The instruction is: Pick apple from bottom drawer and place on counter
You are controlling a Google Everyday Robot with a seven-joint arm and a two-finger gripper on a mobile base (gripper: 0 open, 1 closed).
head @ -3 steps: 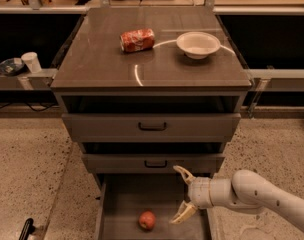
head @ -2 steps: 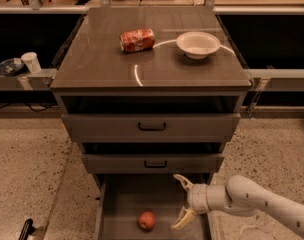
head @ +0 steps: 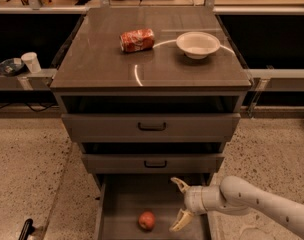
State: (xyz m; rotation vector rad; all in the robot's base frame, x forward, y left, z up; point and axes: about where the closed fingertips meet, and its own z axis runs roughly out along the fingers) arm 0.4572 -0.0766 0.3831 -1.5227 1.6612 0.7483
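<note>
The apple (head: 147,220), small and red-orange, lies on the floor of the open bottom drawer (head: 123,204), near its middle front. My gripper (head: 178,205) hangs over the drawer just right of the apple, a short gap away. Its two pale fingers are spread wide, one fingertip (head: 176,182) up by the drawer's back and the other low by the apple, and it holds nothing. My white arm (head: 262,204) comes in from the lower right. The counter (head: 102,59) is the glossy grey-brown top of the cabinet.
A red-and-white can (head: 137,39) lies on its side on the counter, with a white bowl (head: 197,44) to its right. Two wider drawers with black handles (head: 152,127) sit above the open one. A white cup (head: 30,62) stands on a shelf at left. Speckled floor surrounds the cabinet.
My gripper has shifted slightly left, closer to the apple, still spread open. The apple has not moved.
</note>
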